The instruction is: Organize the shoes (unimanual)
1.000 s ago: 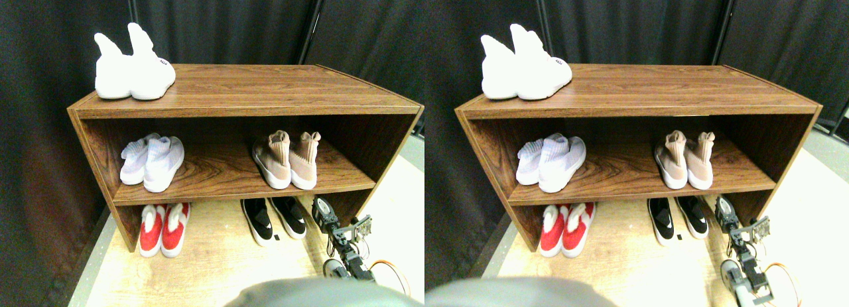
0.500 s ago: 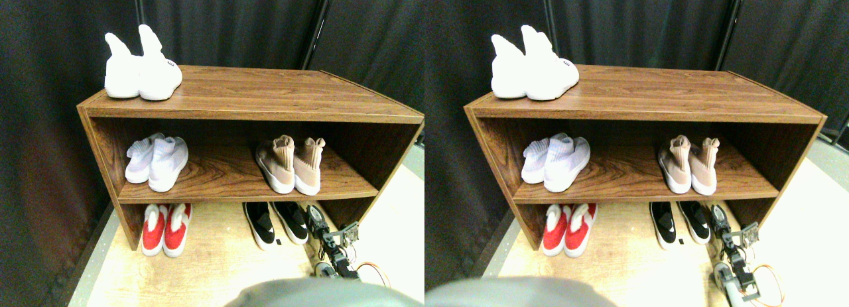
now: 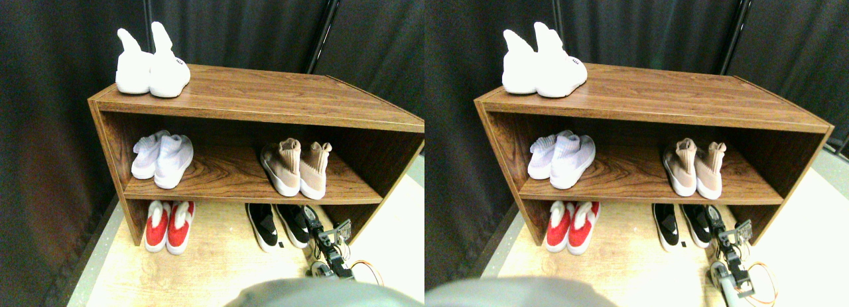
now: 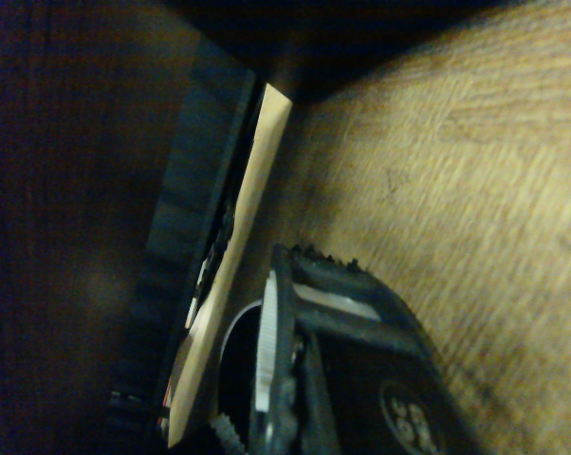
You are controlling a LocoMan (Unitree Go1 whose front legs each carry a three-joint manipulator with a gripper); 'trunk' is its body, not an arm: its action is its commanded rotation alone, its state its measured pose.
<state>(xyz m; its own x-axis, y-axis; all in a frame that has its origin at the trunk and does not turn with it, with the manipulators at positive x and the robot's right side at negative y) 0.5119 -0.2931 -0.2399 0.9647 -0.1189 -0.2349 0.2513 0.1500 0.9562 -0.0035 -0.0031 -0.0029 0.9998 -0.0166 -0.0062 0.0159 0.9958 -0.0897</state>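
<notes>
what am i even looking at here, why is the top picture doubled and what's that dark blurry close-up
The wide picture is doubled because it comes from the two eyes of one camera on a four-legged robot, looking forward and down. It shows a brown wooden shoe shelf. A white high-collared pair stands on top. On the middle board are a pale lilac pair and a tan-beige knit pair with white soles. On the light wood floor underneath are a red and white pair and a low black pair. The robot's right gripper reaches in beside the black pair.

The dark close-up comes from a camera on that arm, showing one jaw's black frame over the floor. Nothing looks held.
</notes>
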